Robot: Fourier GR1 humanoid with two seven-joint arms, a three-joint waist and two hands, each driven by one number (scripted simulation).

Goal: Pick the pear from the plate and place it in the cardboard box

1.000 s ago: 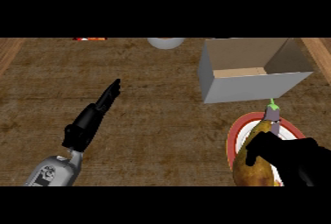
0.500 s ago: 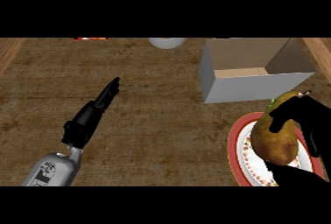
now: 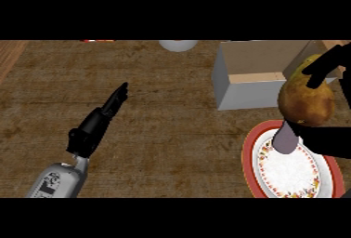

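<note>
A brown-yellow pear [image 3: 306,100] hangs in the air above the far edge of the plate [image 3: 252,151], a white plate with a red rim at the lower right. My right hand [image 3: 323,69] is shut on the pear, its fingers curled over the top, and the rest of the hand hides the plate's right side. The open cardboard box [image 3: 250,90] stands just beyond the plate, to the pear's left and behind it. My left hand [image 3: 97,123] is open at the left, fingers straight, holding nothing.
A grey-purple oblong thing [image 3: 286,139] lies on the plate under the pear. A white round object [image 3: 178,45] sits at the counter's far edge, and a red item [image 3: 96,41] shows at the far left.
My right hand has lifted the pear off the plate and carried it up and away from me, toward the box. The left hand has not moved.
</note>
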